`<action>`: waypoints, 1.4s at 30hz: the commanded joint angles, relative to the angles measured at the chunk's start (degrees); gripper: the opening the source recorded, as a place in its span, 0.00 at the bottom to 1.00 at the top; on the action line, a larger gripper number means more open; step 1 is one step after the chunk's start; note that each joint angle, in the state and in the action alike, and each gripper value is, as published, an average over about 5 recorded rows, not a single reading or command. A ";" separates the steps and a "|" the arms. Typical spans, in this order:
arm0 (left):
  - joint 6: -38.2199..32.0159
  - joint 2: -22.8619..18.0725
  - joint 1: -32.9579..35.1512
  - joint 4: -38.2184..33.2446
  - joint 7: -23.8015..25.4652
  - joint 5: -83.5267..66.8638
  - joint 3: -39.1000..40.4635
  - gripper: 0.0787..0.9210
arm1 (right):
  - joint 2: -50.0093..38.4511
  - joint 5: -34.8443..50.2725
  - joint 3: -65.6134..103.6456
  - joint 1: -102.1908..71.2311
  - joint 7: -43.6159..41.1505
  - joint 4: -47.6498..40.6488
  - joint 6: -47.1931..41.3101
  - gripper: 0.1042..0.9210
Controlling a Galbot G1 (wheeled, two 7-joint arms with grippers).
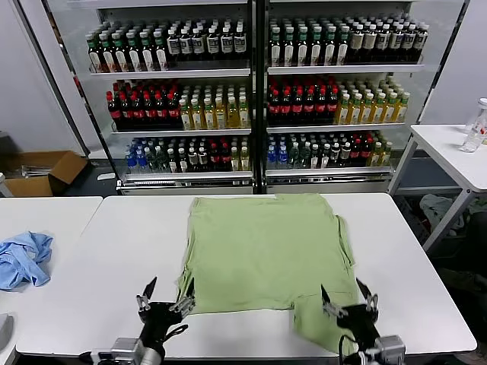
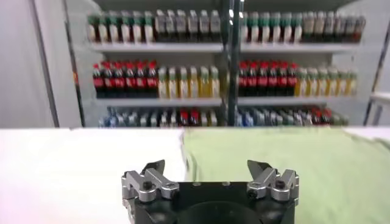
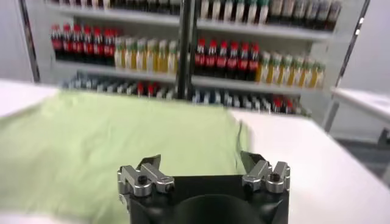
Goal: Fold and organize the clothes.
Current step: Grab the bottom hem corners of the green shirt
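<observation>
soft, light t-shirt (image 1: 266,251) lies limp on the worktop (image 1: 114,258); open left hand (image 1: 166,298) and open right hand (image 1: 348,299) should pinch its 6 o'clock hem.

Shop-like test room with a drinks display.
Tall glass-fronted shelves (image 1: 255,91) packed with rows of bottles (image 1: 167,106) in red, yellow, green and dark caps; plain white benches (image 1: 99,251) in front, an open cardboard box (image 1: 42,171) on the floor at left.
</observation>
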 commanded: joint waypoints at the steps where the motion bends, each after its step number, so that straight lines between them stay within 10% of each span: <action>1: 7.55 0.71 -4.16 6.40 -1.20 -0.31 2.56 0.88 | 1.38 -2.14 -0.95 -4.16 0.03 -0.85 -1.36 0.88; 10: 7.58 0.70 -5.58 9.60 -1.43 -3.03 2.85 0.86 | 1.71 -0.86 -1.73 -3.41 0.27 -3.13 -1.49 0.85; 34: 3.24 0.23 -5.36 10.27 -1.78 -9.51 1.84 0.08 | -0.10 3.35 -0.80 0.40 -0.60 -4.18 1.04 0.04; 42: 0.08 1.99 -5.45 3.58 0.42 -17.08 -1.76 0.01 | -2.39 6.11 1.48 3.71 -0.63 0.63 3.37 0.01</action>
